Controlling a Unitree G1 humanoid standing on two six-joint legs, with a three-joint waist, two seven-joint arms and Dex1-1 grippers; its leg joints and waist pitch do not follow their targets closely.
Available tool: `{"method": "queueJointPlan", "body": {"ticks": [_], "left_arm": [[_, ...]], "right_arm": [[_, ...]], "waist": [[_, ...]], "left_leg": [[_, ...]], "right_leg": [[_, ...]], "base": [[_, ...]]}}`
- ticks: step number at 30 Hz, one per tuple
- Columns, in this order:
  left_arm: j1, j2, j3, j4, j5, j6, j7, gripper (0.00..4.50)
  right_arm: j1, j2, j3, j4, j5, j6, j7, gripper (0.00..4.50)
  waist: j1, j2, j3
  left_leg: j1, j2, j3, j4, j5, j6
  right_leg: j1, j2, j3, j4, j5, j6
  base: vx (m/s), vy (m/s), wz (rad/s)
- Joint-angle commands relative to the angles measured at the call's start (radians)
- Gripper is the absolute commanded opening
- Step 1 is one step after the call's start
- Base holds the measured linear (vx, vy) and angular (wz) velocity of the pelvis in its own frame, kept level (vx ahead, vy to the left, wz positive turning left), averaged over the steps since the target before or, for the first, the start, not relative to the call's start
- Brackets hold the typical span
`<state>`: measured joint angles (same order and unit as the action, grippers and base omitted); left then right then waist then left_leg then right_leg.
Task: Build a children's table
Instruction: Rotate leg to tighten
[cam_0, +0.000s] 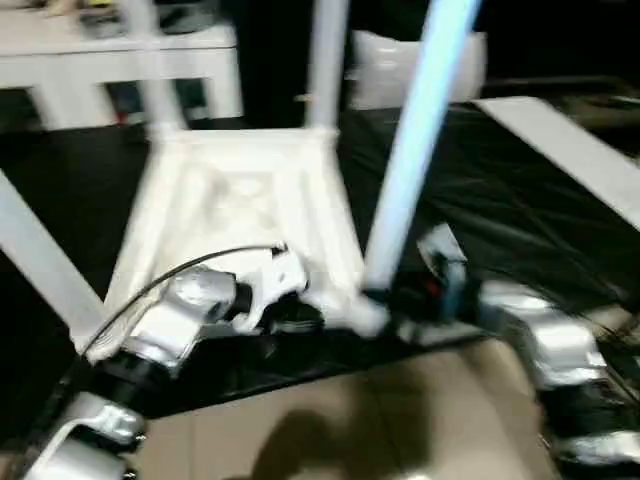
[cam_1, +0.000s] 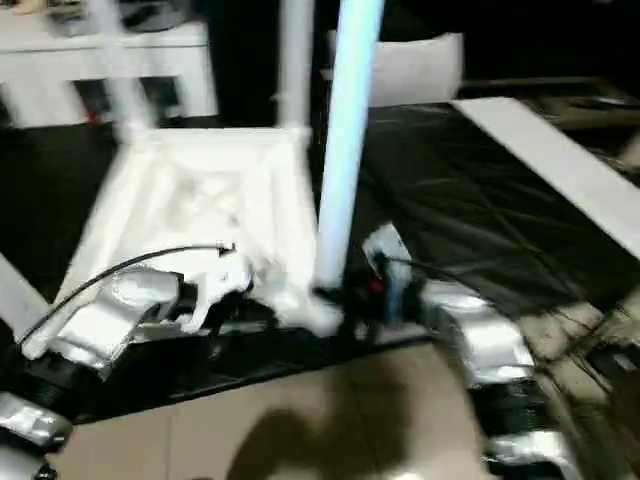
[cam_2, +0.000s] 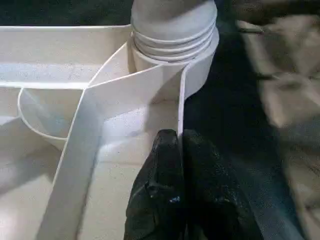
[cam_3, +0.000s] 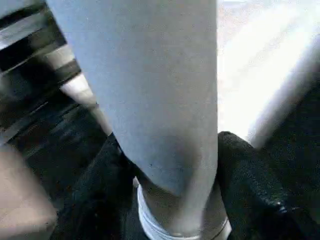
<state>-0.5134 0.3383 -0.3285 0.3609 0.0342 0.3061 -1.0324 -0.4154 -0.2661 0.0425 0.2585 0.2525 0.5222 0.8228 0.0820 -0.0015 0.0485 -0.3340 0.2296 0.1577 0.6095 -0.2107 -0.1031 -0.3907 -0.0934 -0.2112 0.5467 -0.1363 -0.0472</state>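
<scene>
The white tabletop (cam_0: 240, 200) lies upside down on a black mat, ribs facing up. Two white legs (cam_0: 325, 60) stand in its far corner sockets. A third leg (cam_0: 40, 260) slants up at the near left. At the near right corner stands a fourth leg (cam_0: 420, 140), its ringed base (cam_2: 172, 30) set in the socket. My right gripper (cam_3: 170, 200) is shut on this leg (cam_3: 150, 90) low down, one black finger (cam_3: 250, 190) on each side. My left gripper (cam_2: 177, 150) is shut on the tabletop's thin rim wall (cam_2: 180, 95) just beside that corner socket.
The black mat (cam_0: 500, 220) spreads to the right, and a long white board (cam_0: 570, 150) lies on it there. A white bench-like piece (cam_0: 120, 50) stands at the back left and a pale cushion (cam_0: 385, 65) at the back. Beige floor (cam_0: 350, 420) lies nearest me.
</scene>
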Motion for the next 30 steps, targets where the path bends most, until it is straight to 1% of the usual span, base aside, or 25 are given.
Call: {"method": "queueJointPlan", "body": {"ticks": [1, 2, 3, 4, 5, 6, 7, 8, 9, 10, 11, 12, 13, 14, 17, 18, 19, 21, 22, 23, 24, 26, 27, 28, 30], "left_arm": [[-0.003, -0.063, -0.029, -0.089, -0.049, 0.021, 0.006, 0.00], [-0.009, -0.095, -0.014, -0.087, -0.044, 0.046, 0.057, 0.00], [-0.018, -0.129, 0.001, -0.078, -0.039, 0.065, 0.111, 0.00], [-0.027, -0.159, 0.013, -0.071, -0.034, 0.086, 0.156, 0.00], [-0.045, -0.198, 0.029, -0.054, -0.023, 0.111, 0.226, 0.00], [-0.052, -0.205, 0.032, -0.045, -0.018, 0.112, 0.244, 0.00], [-0.056, -0.209, 0.033, -0.040, -0.016, 0.112, 0.254, 0.00], [-0.056, -0.209, 0.033, -0.040, -0.016, 0.112, 0.254, 0.00], [-0.061, -0.217, 0.037, -0.037, -0.008, 0.119, 0.274, 0.00], [-0.065, -0.218, 0.037, -0.031, 0.002, 0.119, 0.287, 0.00], [-0.067, -0.215, 0.036, -0.027, 0.010, 0.111, 0.289, 0.00], [-0.067, -0.215, 0.036, -0.027, 0.010, 0.111, 0.289, 0.00], [-0.065, -0.208, 0.034, -0.028, 0.015, 0.106, 0.288, 0.00], [-0.061, -0.197, 0.030, -0.028, 0.023, 0.092, 0.286, 0.00], [-0.056, -0.183, 0.026, -0.026, 0.028, 0.075, 0.278, 0.00], [-0.049, -0.145, 0.015, -0.017, 0.041, 0.034, 0.249, 0.00], [-0.049, -0.145, 0.015, -0.017, 0.041, 0.034, 0.249, 0.00], [-0.051, -0.116, 0.009, -0.004, 0.052, 0.002, 0.226, 0.00], [-0.051, -0.116, 0.009, -0.004, 0.052, 0.002, 0.226, 0.00], [-0.056, -0.098, 0.007, 0.010, 0.058, -0.018, 0.215, 0.00], [-0.059, -0.086, 0.005, 0.020, 0.061, -0.031, 0.209, 0.00], [-0.072, -0.042, 0.000, 0.057, 0.075, -0.127, 0.186, 0.00], [-0.072, -0.042, 0.000, 0.057, 0.075, -0.127, 0.186, 0.00], [-0.077, -0.026, -0.001, 0.069, 0.079, -0.164, 0.178, 0.00], [-0.083, -0.007, 0.004, 0.090, 0.083, -0.200, 0.176, 0.00]], "right_arm": [[-0.029, 0.030, -0.022, 0.032, -0.005, 0.046, -0.117, 2.09], [-0.043, 0.069, -0.050, 0.054, -0.002, 0.055, -0.192, 2.09], [-0.057, 0.102, -0.070, 0.079, -0.005, 0.046, -0.256, 2.09], [-0.067, 0.128, -0.078, 0.098, -0.014, 0.023, -0.309, 2.09], [-0.083, 0.166, -0.081, 0.129, -0.037, -0.045, -0.385, 2.09], [-0.088, 0.176, -0.083, 0.136, -0.041, -0.067, -0.401, 2.63], [-0.091, 0.182, -0.084, 0.139, -0.043, -0.079, -0.410, 2.76], [-0.091, 0.182, -0.084, 0.139, -0.043, -0.079, -0.410, 2.76], [-0.095, 0.198, -0.090, 0.138, -0.052, -0.090, -0.433, 2.76], [-0.098, 0.207, -0.091, 0.134, -0.056, -0.097, -0.437, 2.81], [-0.097, 0.212, -0.089, 0.125, -0.053, -0.102, -0.425, 3.11], [-0.097, 0.212, -0.089, 0.125, -0.053, -0.102, -0.425, 3.20], [-0.094, 0.212, -0.087, 0.114, -0.053, -0.101, -0.418, 3.24], [-0.088, 0.209, -0.086, 0.101, -0.050, -0.098, -0.410, 3.28], [-0.080, 0.200, -0.090, 0.088, -0.045, -0.097, -0.397, 3.40], [-0.053, 0.172, -0.100, 0.045, -0.032, -0.097, -0.361, 3.64], [-0.053, 0.172, -0.100, 0.045, -0.032, -0.097, -0.361, 3.68], [-0.023, 0.140, -0.089, 0.005, -0.026, -0.108, -0.322, 3.71], [-0.023, 0.140, -0.089, 0.005, -0.026, -0.108, -0.322, 3.78], [-0.005, 0.118, -0.074, -0.013, -0.031, -0.121, -0.302, 4.04], [0.007, 0.104, -0.064, -0.023, -0.037, -0.130, -0.291, 4.04], [0.049, 0.069, -0.057, -0.091, -0.006, -0.109, -0.226, 4.10], [0.049, 0.069, -0.057, -0.091, -0.006, -0.109, -0.226, 4.14], [0.064, 0.057, -0.058, -0.118, 0.005, -0.096, -0.205, 4.43], [0.087, 0.039, -0.055, -0.156, 0.017, -0.083, -0.177, 4.43]], "waist": [[-0.005, 0.013, -0.063], [-0.017, 0.031, -0.064], [-0.020, 0.027, -0.059], [-0.030, 0.004, -0.051], [-0.036, -0.023, -0.048], [-0.034, -0.018, -0.053], [-0.037, -0.015, -0.057], [-0.035, 0.003, -0.068], [-0.035, 0.003, -0.068], [-0.034, 0.008, -0.075], [-0.028, 0.001, -0.078], [-0.022, -0.001, -0.080], [-0.022, -0.001, -0.080], [-0.017, -0.005, -0.080], [-0.001, 0.000, -0.087], [0.002, -0.001, -0.088], [0.008, -0.004, -0.089], [0.019, -0.002, -0.085], [0.023, -0.003, -0.082], [0.028, -0.001, -0.078], [0.028, -0.001, -0.077], [0.035, -0.001, -0.073], [0.034, -0.002, -0.075], [0.034, -0.001, -0.072], [0.034, -0.003, -0.072]], "left_leg": [[-0.008, 0.020, -0.016, -0.072, -0.326, 0.015], [-0.019, 0.101, -0.048, -0.126, -0.463, 0.025], [-0.014, 0.114, -0.054, -0.140, -0.504, 0.016], [0.007, 0.058, -0.028, -0.116, -0.517, -0.009], [0.041, -0.040, 0.010, -0.036, -0.372, -0.005], [0.010, -0.044, 0.010, -0.034, -0.271, 0.031], [-0.003, -0.034, 0.004, -0.037, -0.259, 0.035], [-0.007, -0.020, -0.002, -0.049, -0.238, 0.038], [-0.007, -0.020, -0.002, -0.049, -0.238, 0.038], [-0.013, 0.012, -0.015, -0.067, -0.203, 0.040], [-0.012, 0.006, -0.010, -0.069, -0.167, 0.041], [-0.019, 0.003, -0.008, -0.070, -0.123, 0.045], [-0.019, 0.003, -0.008, -0.070, -0.123, 0.045], [-0.021, 0.005, -0.007, -0.071, -0.078, 0.061], [-0.022, 0.011, -0.008, -0.068, 0.003, 0.080], [-0.025, 0.011, -0.009, -0.067, 0.023, 0.084], [-0.029, 0.009, -0.008, -0.063, 0.053, 0.095], [-0.025, 0.008, -0.003, -0.064, 0.041, 0.099], [-0.023, 0.008, 0.000, -0.067, 0.012, 0.093], [-0.020, 0.008, 0.003, -0.069, -0.020, 0.082], [-0.018, 0.008, 0.004, -0.071, -0.037, 0.075], [-0.016, 0.000, 0.005, -0.073, -0.092, 0.060], [-0.017, 0.000, 0.005, -0.073, -0.098, 0.056], [-0.016, 0.000, 0.003, -0.074, -0.113, 0.051], [-0.016, -0.002, 0.003, -0.073, -0.132, 0.045]], "right_leg": [[0.072, -0.064, 0.017, -0.113, -0.604, 0.120], [0.101, -0.069, 0.064, -0.018, -0.417, 0.059], [0.094, -0.073, 0.087, 0.009, -0.346, 0.029], [0.063, -0.081, 0.095, -0.042, -0.429, 0.009], [0.016, -0.087, 0.044, -0.120, -0.710, 0.062], [0.045, -0.093, 0.030, -0.125, -0.758, 0.104], [0.053, -0.088, 0.019, -0.125, -0.744, 0.124], [0.062, -0.078, 0.017, -0.123, -0.650, 0.133], [0.062, -0.078, 0.017, -0.123, -0.650, 0.133], [0.067, -0.079, 0.037, -0.098, -0.470, 0.065], [0.063, -0.076, 0.047, -0.086, -0.403, 0.028], [0.066, -0.075, 0.055, -0.071, -0.356, -0.004], [0.066, -0.075, 0.055, -0.071, -0.356, -0.004], [0.061, -0.072, 0.064, -0.060, -0.314, -0.029], [0.061, -0.073, 0.076, -0.035, -0.218, -0.067], [0.061, -0.072, 0.078, -0.029, -0.195, -0.073], [0.061, -0.069, 0.083, -0.019, -0.154, -0.073], [0.057, -0.072, 0.085, -0.020, -0.166, -0.084], [0.057, -0.072, 0.084, -0.028, -0.209, -0.077], [0.055, -0.073, 0.083, -0.039, -0.261, -0.057], [0.054, -0.073, 0.083, -0.042, -0.286, -0.047], [0.053, -0.068, 0.078, -0.062, -0.373, 0.008], [0.055, -0.069, 0.078, -0.060, -0.379, 0.019], [0.053, -0.067, 0.073, -0.068, -0.404, 0.033], [0.052, -0.066, 0.070, -0.071, -0.426, 0.053]], "base": [[0.000, 0.000, 0.00], [0.000, 0.000, 0.00], [0.000, 0.000, 0.00], [0.000, 0.000, 0.00], [0.000, 0.000, 0.00], [0.000, 0.000, 0.00], [0.000, 0.000, 0.00], [0.000, 0.000, 0.00], [0.000, 0.000, 0.00], [0.000, 0.000, 0.00], [0.059, -0.006, 0.09], [0.000, 0.000, 0.00], [0.000, 0.000, 0.00], [0.000, 0.000, 0.00], [0.000, 0.000, 0.00], [0.000, 0.000, 0.00], [0.000, 0.000, 0.00], [0.000, 0.000, 0.00], [0.000, 0.000, 0.00], [0.000, 0.000, 0.00], [0.000, 0.000, 0.00], [0.000, 0.000, 0.00], [0.000, 0.000, 0.00], [0.000, 0.000, 0.00], [0.000, 0.000, 0.00]]}}
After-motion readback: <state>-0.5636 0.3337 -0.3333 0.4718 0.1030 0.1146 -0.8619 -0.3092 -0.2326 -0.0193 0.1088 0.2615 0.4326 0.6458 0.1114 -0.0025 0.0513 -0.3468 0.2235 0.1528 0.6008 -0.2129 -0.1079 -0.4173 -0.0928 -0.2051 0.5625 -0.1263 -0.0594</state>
